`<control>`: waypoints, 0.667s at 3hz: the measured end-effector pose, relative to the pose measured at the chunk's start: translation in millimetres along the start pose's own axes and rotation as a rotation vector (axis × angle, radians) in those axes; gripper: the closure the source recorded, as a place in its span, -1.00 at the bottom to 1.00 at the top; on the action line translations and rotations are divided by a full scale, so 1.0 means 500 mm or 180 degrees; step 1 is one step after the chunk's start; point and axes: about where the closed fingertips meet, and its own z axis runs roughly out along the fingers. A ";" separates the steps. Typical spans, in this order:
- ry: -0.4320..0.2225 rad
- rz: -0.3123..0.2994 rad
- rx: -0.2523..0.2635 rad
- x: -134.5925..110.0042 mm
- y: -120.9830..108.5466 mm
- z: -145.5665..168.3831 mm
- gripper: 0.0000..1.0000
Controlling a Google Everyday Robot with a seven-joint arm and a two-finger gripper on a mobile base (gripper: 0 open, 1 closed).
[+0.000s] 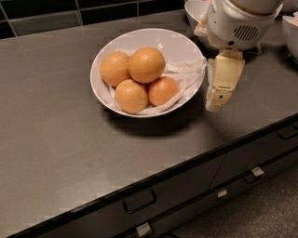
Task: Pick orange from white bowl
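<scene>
The white bowl (174,44) stands on the dark counter at upper middle, lined with crumpled white paper. Four oranges lie in it. The orange (146,65), largest and deep orange, sits on top at the back. A paler one (115,68) is to its left, another (131,95) is in front, and a smaller reddish one (163,90) is at front right. My gripper (216,103) hangs from the white wrist (237,25) just right of the bowl's rim, pointing down well above the counter. It is outside the bowl and holds nothing.
A second white bowl (194,13) at the back right is mostly hidden behind my wrist. Another white vessel (291,35) shows at the right edge. The counter's front edge (186,162) runs diagonally, with drawers and handles (139,201) below. Dark tiles line the back.
</scene>
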 end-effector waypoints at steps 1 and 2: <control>0.0005 -0.0052 0.0024 -0.012 -0.019 0.001 -1.00; 0.0020 -0.0140 0.0086 -0.030 -0.069 -0.001 -1.00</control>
